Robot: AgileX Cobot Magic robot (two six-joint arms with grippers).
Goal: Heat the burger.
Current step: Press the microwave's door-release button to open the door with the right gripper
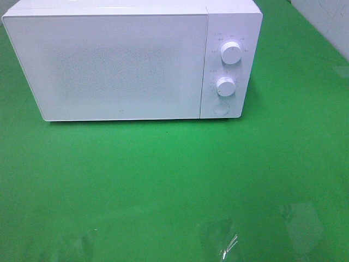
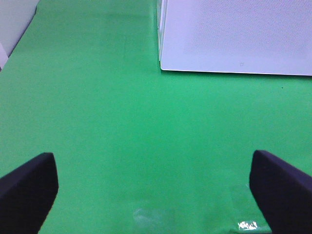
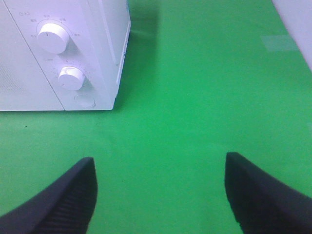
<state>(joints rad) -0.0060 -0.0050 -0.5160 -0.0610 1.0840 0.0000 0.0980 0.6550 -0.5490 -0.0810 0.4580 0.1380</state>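
Microwave [image 1: 120,65] stands closed before left tool [image 2: 152,163] and right tool [image 3: 160,163], jaws spread.

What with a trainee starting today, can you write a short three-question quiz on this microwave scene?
1. True or false: the microwave door is standing open.
2. How many round knobs are on the control panel? A) one B) two C) three
3. Fill in the blank: the left pincer and the right pincer both stand ___ above the green table, with nothing between their fingers.

Key: 1. False, it is shut. 2. B. 3. open.
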